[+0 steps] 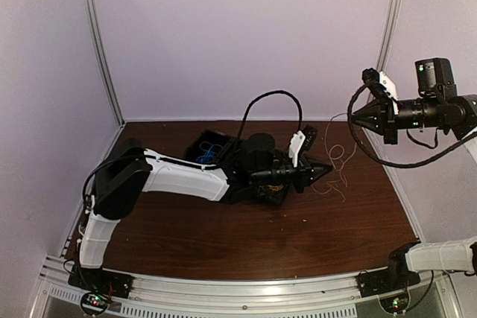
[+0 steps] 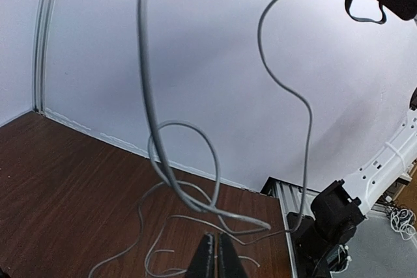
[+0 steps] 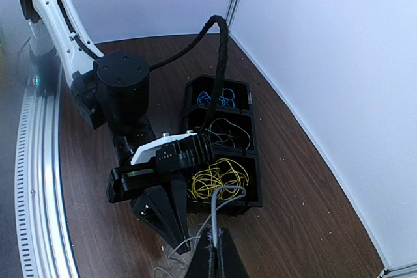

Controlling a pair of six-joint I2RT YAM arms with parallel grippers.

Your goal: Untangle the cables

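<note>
We see the right hand raised high over the right edge of the worktop, clenched on a grey cable. In the right wrist view the strand rises from the pinched fingers and bends over. From there the cable hangs down in loose curls, and its lower loops lie on the worktop near the right edge, toward the far side.

The left hand reaches across the middle of the worktop, its tip just beside those loops. Its own camera shows the fingers pressed nearly together. A grey strand crosses right at their tips, but we cannot tell whether it is actually caught between them.

Behind the left arm, toward the far edge, sits a black tray with three compartments in a row. Blue cables fill the end compartment nearest the far left corner, a thin grey bundle lies in the middle one, and yellow cables fill the compartment closest to the left hand. From above, the blue cables and a bit of the yellow ones show past the arm.
</note>
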